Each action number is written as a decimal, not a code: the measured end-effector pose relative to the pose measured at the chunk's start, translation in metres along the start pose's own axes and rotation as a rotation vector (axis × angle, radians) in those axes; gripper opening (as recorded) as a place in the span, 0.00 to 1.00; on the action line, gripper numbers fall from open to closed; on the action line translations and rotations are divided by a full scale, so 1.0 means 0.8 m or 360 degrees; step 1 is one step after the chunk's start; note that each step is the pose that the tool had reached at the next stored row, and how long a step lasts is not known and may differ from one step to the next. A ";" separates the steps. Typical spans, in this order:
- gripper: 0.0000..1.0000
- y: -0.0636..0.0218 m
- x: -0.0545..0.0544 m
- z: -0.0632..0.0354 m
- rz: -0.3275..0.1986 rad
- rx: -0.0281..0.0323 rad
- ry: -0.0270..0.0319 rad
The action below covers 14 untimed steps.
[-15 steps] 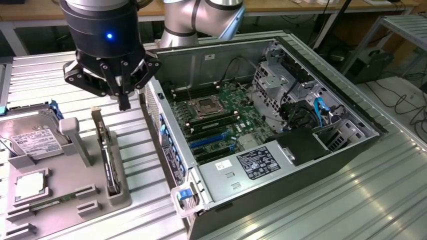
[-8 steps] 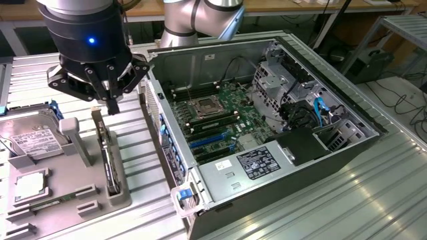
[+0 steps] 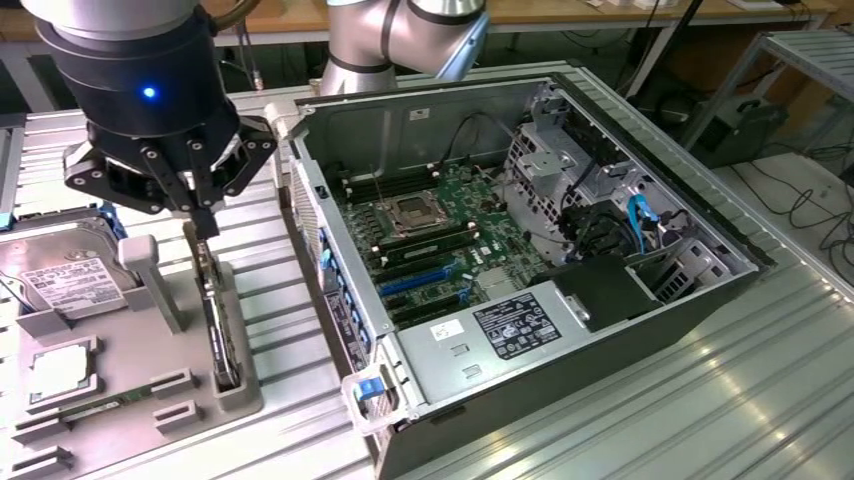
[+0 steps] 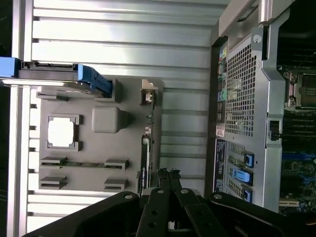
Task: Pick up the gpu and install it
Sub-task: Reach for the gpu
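The thin, fragile gpu is best taken by its upper edge; the end effector is seen narrow above it.

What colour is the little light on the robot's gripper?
The light glows blue on the black gripper; it shows best in the exterior view.

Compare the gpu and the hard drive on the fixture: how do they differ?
The gpu stands on edge in a slot; the hard drive lies label up. The gpu is a thin dark card; the hard drive is boxy and silver. The gripper hangs over the gpu, not the hard drive. Both sit on the gray fixture.
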<state>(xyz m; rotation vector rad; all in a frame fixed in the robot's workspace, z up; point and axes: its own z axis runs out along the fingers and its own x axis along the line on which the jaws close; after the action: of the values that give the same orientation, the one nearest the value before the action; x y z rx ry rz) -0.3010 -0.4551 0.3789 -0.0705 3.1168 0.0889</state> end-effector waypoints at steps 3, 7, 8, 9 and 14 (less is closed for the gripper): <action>0.11 -0.001 0.010 0.001 -0.0007 0.00000 0.00006; 0.11 -0.003 0.022 0.002 -0.0015 -0.00002 0.00010; 0.11 -0.003 0.024 0.002 -0.0016 -0.00003 0.00010; 0.11 -0.003 0.026 0.002 -0.0018 -0.00002 0.00013; 0.11 -0.003 0.027 0.002 -0.0019 -0.00004 0.00011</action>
<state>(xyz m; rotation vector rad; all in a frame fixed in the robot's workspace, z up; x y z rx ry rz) -0.3227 -0.4582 0.3766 -0.0888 3.1168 0.0890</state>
